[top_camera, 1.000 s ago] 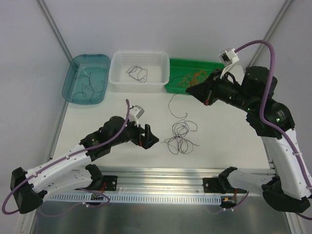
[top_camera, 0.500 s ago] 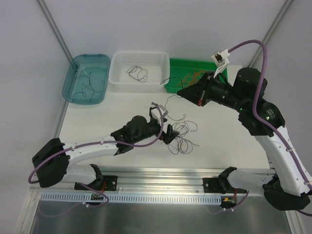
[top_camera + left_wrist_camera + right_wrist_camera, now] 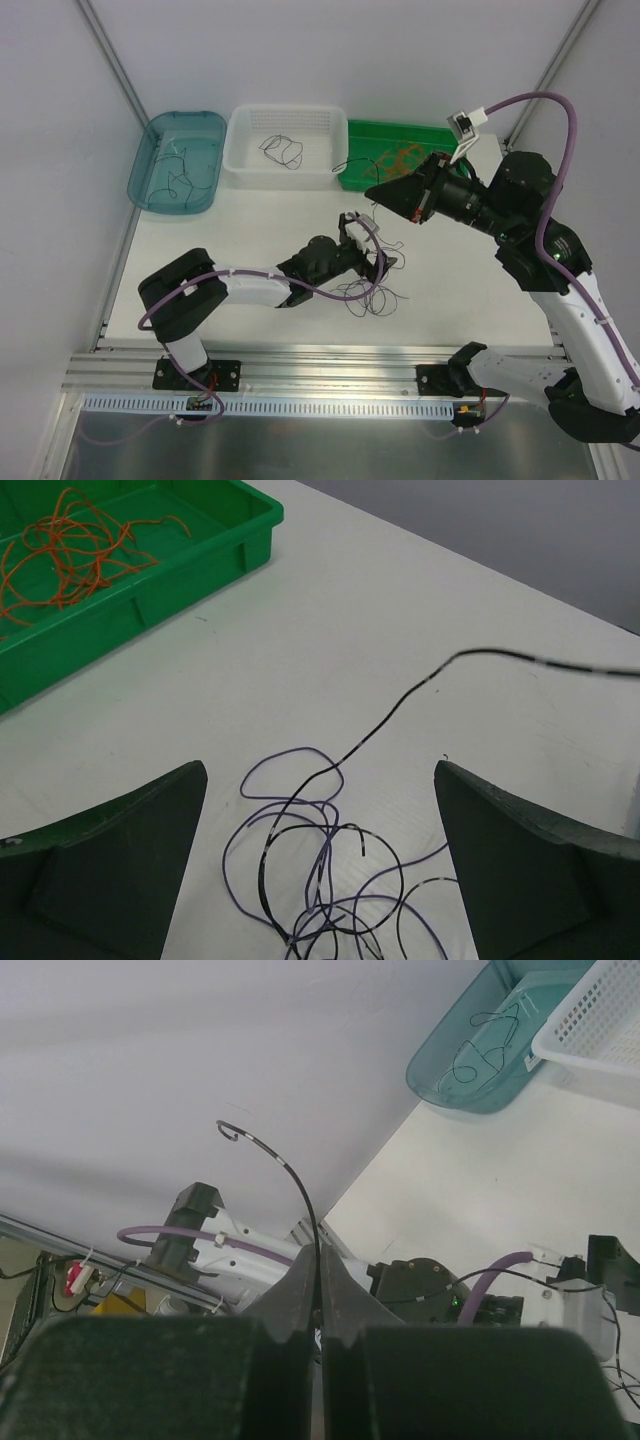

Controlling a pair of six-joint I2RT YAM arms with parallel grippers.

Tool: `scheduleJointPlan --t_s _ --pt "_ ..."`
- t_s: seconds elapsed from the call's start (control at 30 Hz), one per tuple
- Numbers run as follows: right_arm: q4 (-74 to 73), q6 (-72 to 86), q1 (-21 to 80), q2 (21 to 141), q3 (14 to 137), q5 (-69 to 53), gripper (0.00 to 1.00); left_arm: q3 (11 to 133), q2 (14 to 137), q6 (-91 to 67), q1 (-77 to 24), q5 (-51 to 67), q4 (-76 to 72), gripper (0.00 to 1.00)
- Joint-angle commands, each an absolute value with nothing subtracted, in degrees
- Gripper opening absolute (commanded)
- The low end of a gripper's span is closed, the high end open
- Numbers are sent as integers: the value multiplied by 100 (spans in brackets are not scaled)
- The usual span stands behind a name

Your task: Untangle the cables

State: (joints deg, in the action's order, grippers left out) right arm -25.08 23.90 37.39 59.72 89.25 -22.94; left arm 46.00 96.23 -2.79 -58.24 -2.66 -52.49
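Observation:
A tangle of thin purple and black cables [image 3: 368, 288] lies on the white table in front of centre. My left gripper [image 3: 378, 258] is open, low over the tangle's far edge; in the left wrist view the loops [image 3: 318, 875] lie between its spread fingers [image 3: 120, 860]. My right gripper [image 3: 372, 190] is shut on one black cable [image 3: 291, 1177], held above the table. That cable's free end curls past the jaws. Its other part [image 3: 398, 702] runs down into the tangle.
Three bins stand along the back: a teal tray [image 3: 150, 150] with dark cables, a white basket [image 3: 245, 125] with a black cable, and a green tray [image 3: 352, 132] with orange cables [image 3: 70, 550]. A metal rail runs along the near edge.
My left arm has reached right and forward from the table's left to the tangle. My right gripper has barely moved, still holding the black cable up.

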Motion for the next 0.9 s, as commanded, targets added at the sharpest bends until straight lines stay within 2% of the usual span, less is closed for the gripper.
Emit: scheduleJointPlan --t_s 0.0,0.23,0.43,0.57,0.67,0.8,0.83,0.87 --pt "-2092 2602 3779 5845 8912 -2198 1 4939 9913 -622 -5915 -334 -6256 99" --pt "-2593 2259 3779 5713 8737 -1250 1 4333 9423 -1678 -5924 210 -7022 93" --pt "-2452 2452 3788 5660 8376 -1239 1 4263 9264 -2258 -5933 755 -7470 92" --pt "-2408 2505 3788 5581 8209 -1204 1 4280 9176 -2294 -5959 546 -7541 89" --pt "-2399 2531 3788 5537 8104 -1160 1 4298 9132 -2294 -5959 352 -7541 78" --pt "-2461 2461 3779 5528 8095 -1090 1 4237 9062 -2373 -5959 343 -7471 43" --pt "-2496 2444 3779 5528 8086 -1072 1 4184 8983 -2390 -5959 264 -7436 30" --pt "-2513 2417 3788 5528 8069 -1046 1 4097 8939 -2373 -5959 194 -7418 24"
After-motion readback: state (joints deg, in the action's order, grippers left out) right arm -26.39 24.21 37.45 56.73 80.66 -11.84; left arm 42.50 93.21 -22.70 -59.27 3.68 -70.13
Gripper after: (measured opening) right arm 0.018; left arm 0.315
